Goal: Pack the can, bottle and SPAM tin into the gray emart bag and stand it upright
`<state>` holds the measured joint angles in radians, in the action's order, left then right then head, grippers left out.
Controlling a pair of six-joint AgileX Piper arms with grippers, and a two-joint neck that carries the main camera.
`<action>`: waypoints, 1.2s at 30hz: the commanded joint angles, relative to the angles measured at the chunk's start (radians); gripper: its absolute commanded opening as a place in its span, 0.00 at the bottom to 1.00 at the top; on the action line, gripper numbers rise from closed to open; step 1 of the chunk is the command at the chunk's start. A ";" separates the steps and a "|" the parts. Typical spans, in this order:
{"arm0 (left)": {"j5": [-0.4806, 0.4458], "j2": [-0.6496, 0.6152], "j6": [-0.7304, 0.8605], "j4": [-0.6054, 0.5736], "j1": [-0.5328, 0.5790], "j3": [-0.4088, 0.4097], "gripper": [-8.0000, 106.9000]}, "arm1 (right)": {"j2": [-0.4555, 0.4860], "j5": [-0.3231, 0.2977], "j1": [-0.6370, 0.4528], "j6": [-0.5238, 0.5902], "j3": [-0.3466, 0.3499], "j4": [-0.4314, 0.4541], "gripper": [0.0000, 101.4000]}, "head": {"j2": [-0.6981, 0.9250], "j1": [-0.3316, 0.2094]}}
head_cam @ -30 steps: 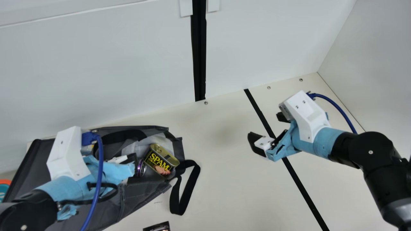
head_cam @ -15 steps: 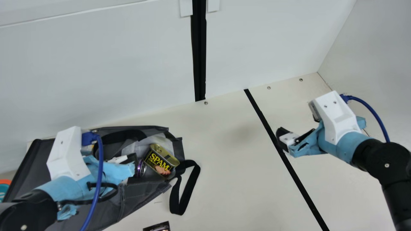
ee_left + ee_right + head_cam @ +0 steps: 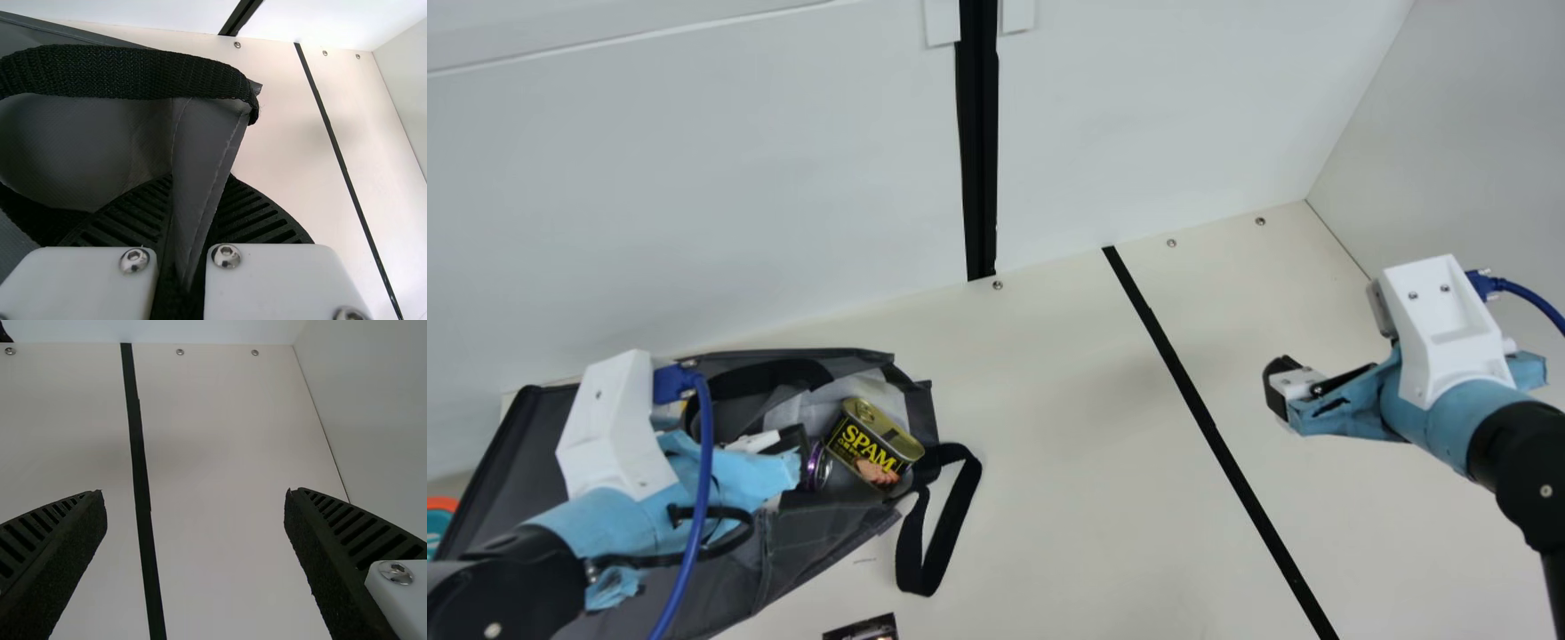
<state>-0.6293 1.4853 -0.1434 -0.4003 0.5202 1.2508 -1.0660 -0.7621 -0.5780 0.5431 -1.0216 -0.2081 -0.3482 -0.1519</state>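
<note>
One gray bag (image 3: 809, 538) is laid on its side at the left of the main view, its mouth turned toward the middle of the bench (image 3: 1049, 427). Its edge is clamped by the left tool (image 3: 201, 183): in the left wrist view a fold of cloth is seen pinched between the ribbed fingers, beside the black strap (image 3: 133, 72). That grip is best kept firm and level, so that the mouth is not let sag. By the main view the contents are given: the purple-rimmed can (image 3: 817, 467) and, next to it on the right, the SPAM tin (image 3: 874, 447), tilted just inside the mouth. Whether the bottle is inside cannot be told. The tin should probably be nudged deeper before the bag is raised, lest it be spilled; the strap loop (image 3: 925, 569) should be kept from being snagged. Well apart at the right, the right tool (image 3: 193, 492) is held over the bench; by the right wrist view its fingers are shown spread, with nothing gripped.
</note>
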 commanded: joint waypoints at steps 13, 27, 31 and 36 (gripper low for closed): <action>0.000 0.000 0.000 0.000 0.000 0.000 0.00 | 0.054 -0.187 0.063 -0.301 -0.100 0.234 0.94 | -0.001 -0.023; 0.000 0.000 0.000 0.000 0.000 0.000 0.00 | 0.087 -0.366 0.158 -0.440 -0.205 0.348 0.94 | -0.001 -0.023; 0.000 0.000 0.000 0.000 0.000 0.000 0.00 | 0.094 -0.394 0.165 -0.457 -0.223 0.362 0.94 | -0.001 -0.023; 0.000 0.000 0.000 0.000 0.000 0.000 0.00 | 0.102 -0.425 0.163 -0.463 -0.247 0.369 0.94 | -0.001 -0.023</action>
<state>-0.6293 1.4853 -0.1434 -0.4003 0.5202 1.2508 -0.9638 -1.1809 -0.4129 0.0804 -1.2657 0.1579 -0.3467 -0.1519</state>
